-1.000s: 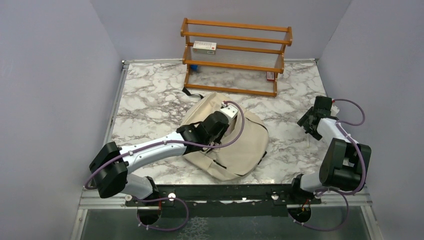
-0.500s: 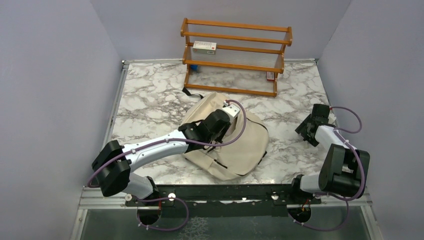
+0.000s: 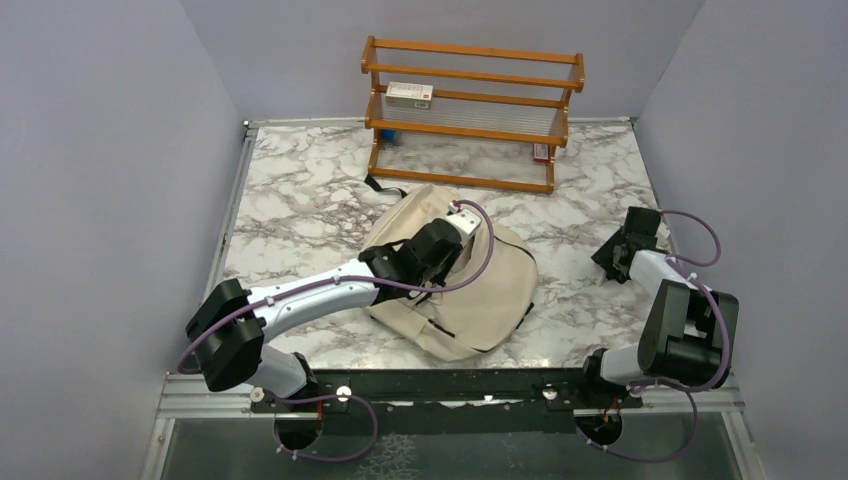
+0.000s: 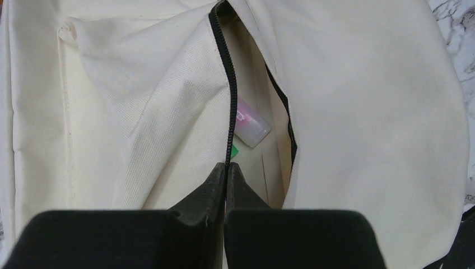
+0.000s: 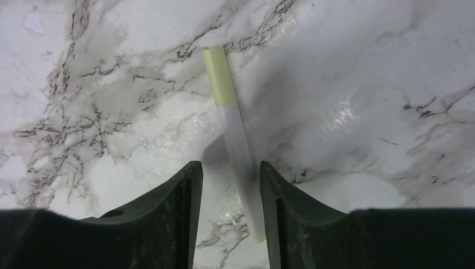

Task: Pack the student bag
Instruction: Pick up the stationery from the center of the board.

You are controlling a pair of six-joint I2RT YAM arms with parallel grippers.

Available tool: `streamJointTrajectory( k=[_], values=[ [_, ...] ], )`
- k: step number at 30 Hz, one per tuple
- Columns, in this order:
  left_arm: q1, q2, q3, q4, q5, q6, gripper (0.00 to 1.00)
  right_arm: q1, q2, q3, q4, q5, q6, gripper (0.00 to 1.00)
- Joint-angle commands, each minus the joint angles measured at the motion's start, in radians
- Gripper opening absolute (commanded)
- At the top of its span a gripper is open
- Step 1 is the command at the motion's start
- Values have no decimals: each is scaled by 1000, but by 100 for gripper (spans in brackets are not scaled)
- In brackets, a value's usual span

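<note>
I am reaching in from the lower left of the overhead view with my left arm, across the grey-veined white marble table [image 3: 300, 210], and my left gripper [image 4: 226, 170] is hanging over the large soft cream-beige canvas backpack [image 3: 490, 290]. This bag is lying flat at the centre of that view, just below the wooden rack. In the left wrist view my left fingers [image 4: 207, 190] are pressing tightly together at bottom centre, closed on the edge of the backpack's black zipper [image 4: 229, 95], which is running up from my fingertips to the top of the frame. The slit to the right of the zipper is gaping, and a small translucent pinkish packet [image 4: 250, 126] and a scrap of green [image 4: 235, 150] are showing inside. At top centre of the overhead view the orange-brown wooden two-shelf rack [image 3: 470, 125] is standing against the wall, with a small white box [image 3: 409, 94] lying on it. At the right edge of the table my right gripper [image 5: 229, 168] is pointing down, its fingers [image 5: 187, 196] standing apart, one on either side of a slim translucent white stick with a pale yellow-green cap [image 5: 234, 131]. The stick is lying on the marble, close beside my right-hand finger and clear of the left-hand one.
</note>
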Motion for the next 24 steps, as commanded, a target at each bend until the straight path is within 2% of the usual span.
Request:
streamJointTrajectory(
  k=[1, 5, 8, 12, 18, 24],
  values=[
    [3, 12, 56, 44, 14, 0, 0, -5, 51, -25, 25, -61, -3, 41],
    [3, 21, 63, 39, -2, -4, 0, -3, 35, -27, 57, -106, -43, 15],
    [7, 24, 66, 37, -23, -20, 0, -2, 4, -33, 80, -180, -59, 1],
    [19, 20, 75, 41, -49, -51, 0, -2, -81, -36, 90, -289, -53, 1],
    [38, 11, 74, 64, -63, -92, 0, -2, -249, -27, 109, -530, -18, 1],
    [53, 4, 47, 104, -60, -132, 0, 17, -329, 5, 69, -716, 62, 1]
  ],
)
